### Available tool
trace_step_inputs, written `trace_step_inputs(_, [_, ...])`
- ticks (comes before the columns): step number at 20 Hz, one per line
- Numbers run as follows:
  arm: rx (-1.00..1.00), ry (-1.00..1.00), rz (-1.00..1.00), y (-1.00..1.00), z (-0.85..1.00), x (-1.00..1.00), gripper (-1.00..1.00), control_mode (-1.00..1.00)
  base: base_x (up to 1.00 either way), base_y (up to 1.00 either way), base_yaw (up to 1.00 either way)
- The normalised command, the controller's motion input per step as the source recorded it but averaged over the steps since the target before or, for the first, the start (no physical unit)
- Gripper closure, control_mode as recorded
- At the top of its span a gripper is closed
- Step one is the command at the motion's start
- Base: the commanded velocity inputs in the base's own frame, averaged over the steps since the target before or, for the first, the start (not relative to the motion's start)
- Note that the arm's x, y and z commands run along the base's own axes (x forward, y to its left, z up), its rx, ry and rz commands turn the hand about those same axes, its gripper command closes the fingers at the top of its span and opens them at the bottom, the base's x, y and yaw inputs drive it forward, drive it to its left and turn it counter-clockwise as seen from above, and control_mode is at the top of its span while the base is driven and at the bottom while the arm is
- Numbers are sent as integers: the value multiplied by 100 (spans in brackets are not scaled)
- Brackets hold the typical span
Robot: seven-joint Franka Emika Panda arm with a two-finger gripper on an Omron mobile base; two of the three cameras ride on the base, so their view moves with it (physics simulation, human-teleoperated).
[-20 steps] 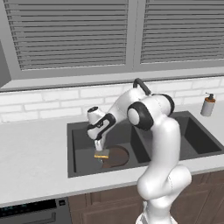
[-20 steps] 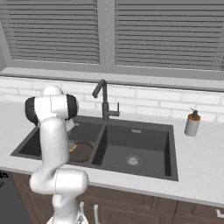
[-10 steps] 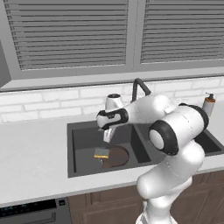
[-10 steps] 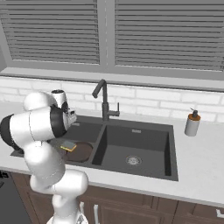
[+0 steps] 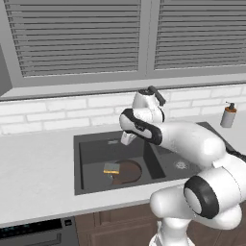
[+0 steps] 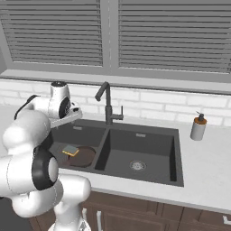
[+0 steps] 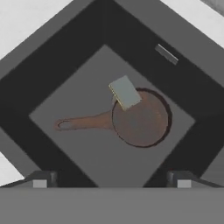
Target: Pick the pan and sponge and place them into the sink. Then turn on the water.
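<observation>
the pan (image 7: 141, 118) lies flat on the floor of the left basin of the sink (image 6: 178, 149), its long brown handle stretched across the basin floor. in the right base view it sits near the front of that basin (image 6: 82, 156); in the left base view it shows as a dark brown disc (image 5: 126, 172). the sponge (image 7: 125, 92) rests tilted on the pan's rim, its grey-green layer up and a yellow edge showing; it is seen on the left rim of the pan in both base views (image 5: 111, 168) (image 6: 70, 150). the sink (image 5: 77, 158) is a dark two-basin unit set into the pale surface (image 5: 33, 163); a round metal drain (image 6: 137, 165) sits in the right basin. the black faucet (image 6: 106, 103) stands at the back, over the divider, with no water running. the gripper (image 7: 111, 179) hangs above the left basin, open wide and holding nothing, well clear of pan and sponge. a soap pump bottle (image 6: 197, 127) stands on the surface to the right of the sink.
</observation>
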Motion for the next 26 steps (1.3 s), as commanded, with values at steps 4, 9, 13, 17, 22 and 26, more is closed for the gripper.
trace_step_inputs(4, [0, -9, -28, -13, 94, -32, -100, -100, 0, 0, 0])
trace_step_inputs(9, [0, -2, -25, -30, 57, -15, -100, -100, 0, 0, 0])
trace_step_inputs(13, [2, 0, -22, -63, 36, -24, -100, -100, 0, 0, 0])
trace_step_inputs(17, [7, 0, -22, -71, 31, -27, -100, -100, 0, 0, 0])
trace_step_inputs(22, [12, 0, -18, -87, 14, -8, -100, -100, 0, 0, 0])
trace_step_inputs(26, [15, 9, -5, -100, 0, 10, -100, -100, 0, 0, 0])
